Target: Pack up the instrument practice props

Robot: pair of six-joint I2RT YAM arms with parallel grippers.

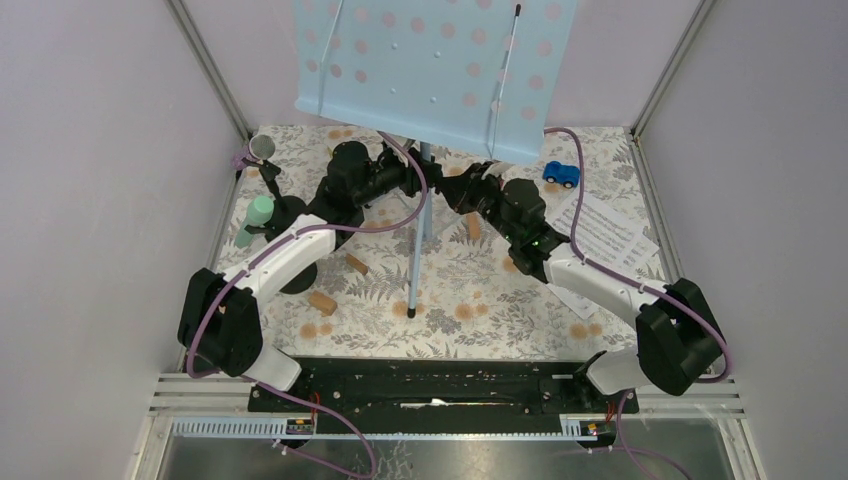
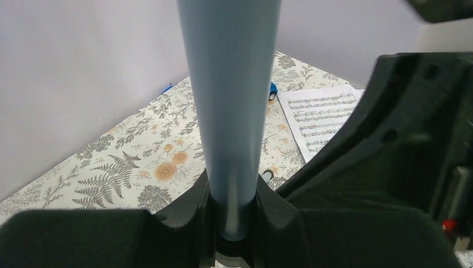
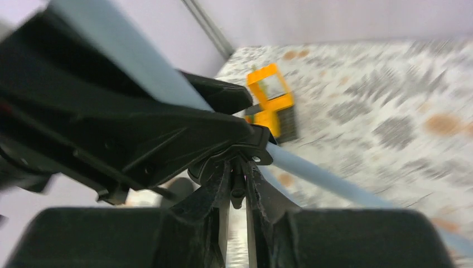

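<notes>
The pale blue perforated music rack [image 1: 430,70] stands at the back centre on its tripod. My left gripper [image 1: 408,181] is shut on its upright pole [image 2: 231,100], which fills the gap between the jaws. From the right, my right gripper [image 1: 468,188] is shut on a small black tab [image 3: 239,192] of the black clamp on the stand, with a pale blue leg [image 3: 334,181] running off beside it. At the far left, a purple glitter microphone [image 1: 262,148] and a mint-green microphone [image 1: 258,215] sit in black holders. White sheet-music pages [image 1: 605,235] lie at the right.
A small blue toy car [image 1: 561,174] sits at the back right. Brown wooden blocks [image 1: 322,302] lie scattered on the floral cloth. A blurred yellow object [image 3: 270,106] shows beyond the clamp. White walls close in on both sides.
</notes>
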